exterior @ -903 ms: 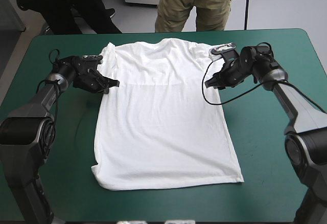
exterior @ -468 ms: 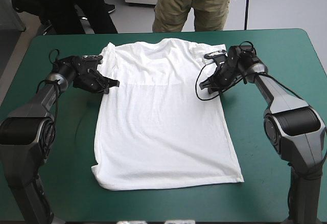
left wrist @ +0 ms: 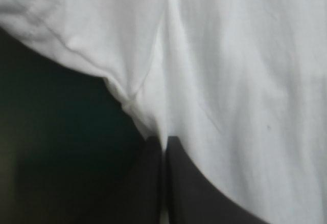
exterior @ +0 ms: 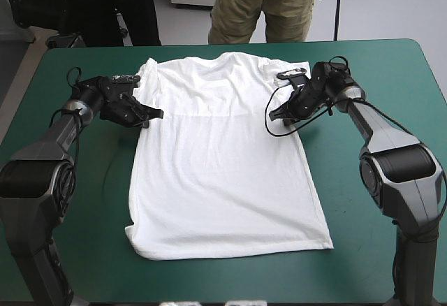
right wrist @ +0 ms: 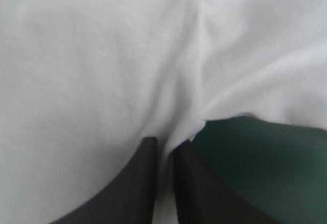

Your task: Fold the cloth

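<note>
The left gripper (exterior: 153,114) has its two black fingers pinched tight on one side of the white short-sleeved cloth T-shirt (exterior: 223,173), just under the sleeve. The right gripper (exterior: 274,113) is still closing on the other side. The T-shirt lies flat between them on the teal-green desk (exterior: 363,236), its long way running from the far edge to the near edge.

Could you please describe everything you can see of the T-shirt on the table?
The T-shirt is white, short-sleeved and of thin, soft-looking fabric. It lies spread flat on the teal-green cover, collar toward the table's far edge and hem toward the near edge, with faint creases across it. The left gripper pinches its side edge just below one sleeve and the right gripper is still closing on the edge below the other, each with the sheet between its black fingers.
</note>
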